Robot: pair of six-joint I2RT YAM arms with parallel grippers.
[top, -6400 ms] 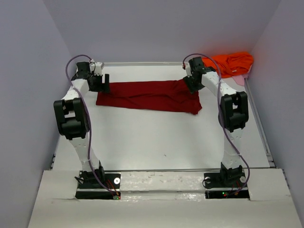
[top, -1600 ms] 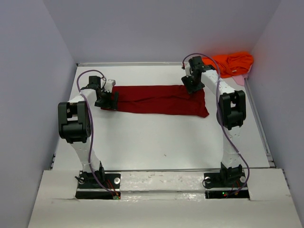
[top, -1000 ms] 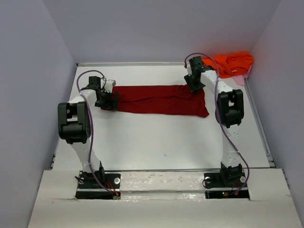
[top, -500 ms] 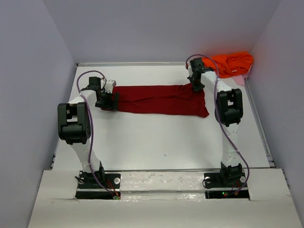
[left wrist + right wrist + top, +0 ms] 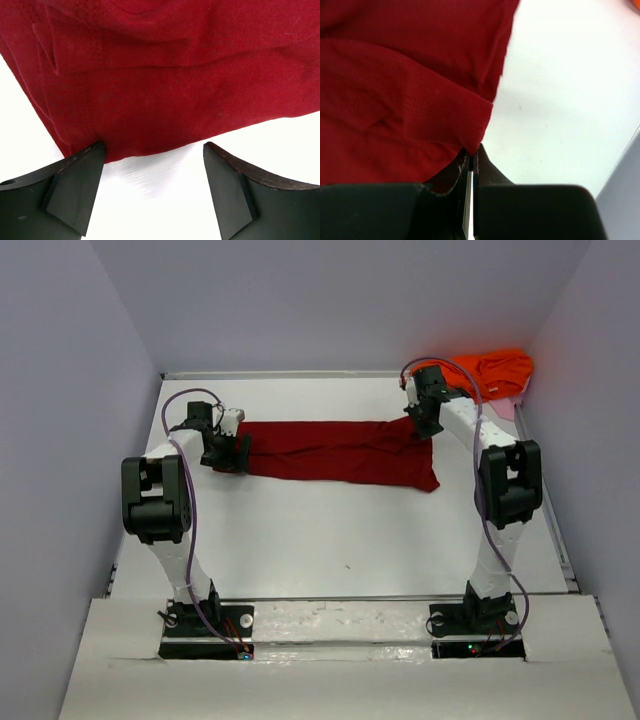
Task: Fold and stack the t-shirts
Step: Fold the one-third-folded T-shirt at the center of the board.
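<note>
The dark crimson red t-shirt (image 5: 340, 450) lies folded into a long strip across the far half of the table. My left gripper (image 5: 232, 452) stands open at the strip's left end, low over the table. In the left wrist view its fingers (image 5: 75, 185) straddle bare table, with the left fingertip on the red cloth's (image 5: 175, 75) edge near the corner. My right gripper (image 5: 428, 423) is at the strip's far right corner. The right wrist view shows it (image 5: 472, 150) shut, with a fold of the red cloth (image 5: 395, 100) pinched at its tips. The bright orange t-shirt (image 5: 490, 372) lies crumpled in the far right corner.
A pale pink cloth (image 5: 505, 408) pokes out from under the orange heap by the right wall. Grey walls close in the table on the left, back and right. A raised rail (image 5: 545, 510) runs along the table's right edge.
The right gripper has shut on the red shirt's far right corner, and the right arm has swung outward to the right. The left arm has not moved.
</note>
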